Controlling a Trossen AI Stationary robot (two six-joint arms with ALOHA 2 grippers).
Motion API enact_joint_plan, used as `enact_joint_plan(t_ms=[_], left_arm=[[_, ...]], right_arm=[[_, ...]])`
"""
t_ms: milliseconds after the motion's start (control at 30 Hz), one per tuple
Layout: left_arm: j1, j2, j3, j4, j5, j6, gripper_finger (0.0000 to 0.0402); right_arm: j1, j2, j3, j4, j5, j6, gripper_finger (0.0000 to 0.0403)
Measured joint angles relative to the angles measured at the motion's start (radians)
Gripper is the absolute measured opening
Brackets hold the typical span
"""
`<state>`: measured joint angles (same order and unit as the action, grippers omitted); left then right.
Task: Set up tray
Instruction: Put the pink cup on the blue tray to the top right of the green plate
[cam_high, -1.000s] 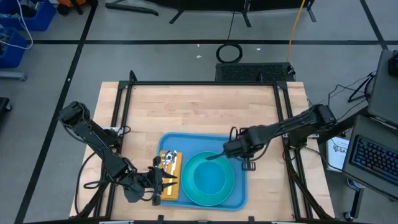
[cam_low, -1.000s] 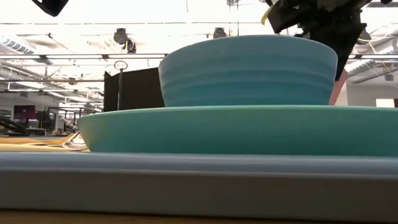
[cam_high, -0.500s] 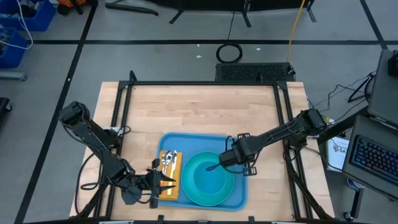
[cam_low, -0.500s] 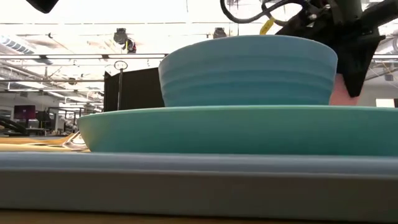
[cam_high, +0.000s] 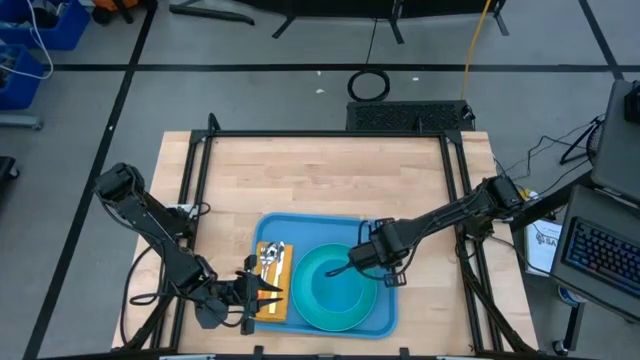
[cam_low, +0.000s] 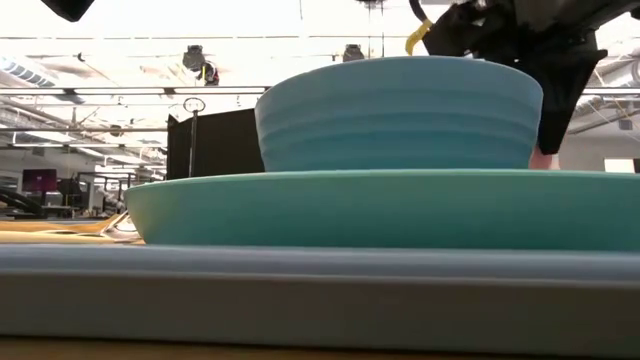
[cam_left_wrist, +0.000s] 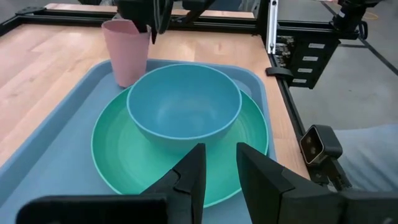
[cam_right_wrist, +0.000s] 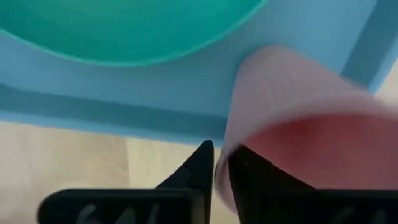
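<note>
Right gripper: fingers straddle the rim of the pink cup, one inside the wall and one outside, a pinch that suits carrying a thin-walled cup by its lip; the fingers are opening.
Pink cup: upright on the tray floor at a far corner, just beside the plate, probably put there so it stays clear of the dishes.
Bowl: turquoise, centred on the green plate, stacked as a place setting.
Tray: light blue, on the near middle of the wooden table, between the two arms so both can reach it.
Napkin: yellow-orange, along the tray's left side with cutlery lying on it, beside the plate.
Left gripper: fingers apart with nothing between them, hovering at the tray's left edge near the napkin, facing the bowl, seemingly waiting.
</note>
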<state>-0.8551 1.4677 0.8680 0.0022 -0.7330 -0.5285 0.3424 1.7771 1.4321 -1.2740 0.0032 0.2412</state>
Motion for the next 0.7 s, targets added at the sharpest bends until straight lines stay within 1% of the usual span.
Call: enact_joint_plan(t_ms=[133,400,500,633,700], left_arm=[[0.0,0.0,0.0,-0.001,0.0,0.0,0.0093],[0.0,0.0,0.0,-0.004,0.0,0.0,0.0093],[0.0,0.0,0.0,-0.008,0.0,0.0,0.0093],[0.0,0.0,0.0,-0.008,0.0,0.0,0.0093],[0.0,0.0,0.0,-0.007,0.0,0.0,0.0093]], right_arm=[[-0.001,0.0,0.009,0.002,0.017,-0.001,0.0063],[-0.008,-0.001,0.01,-0.055,0.026,0.001,0.0105],[-0.008,-0.007,0.01,-0.076,0.026,0.022,0.0112],[-0.008,-0.035,0.01,-0.062,0.028,0.045,0.0114],[-0.008,-0.053,0.01,-0.053,0.046,0.05,0.0114]])
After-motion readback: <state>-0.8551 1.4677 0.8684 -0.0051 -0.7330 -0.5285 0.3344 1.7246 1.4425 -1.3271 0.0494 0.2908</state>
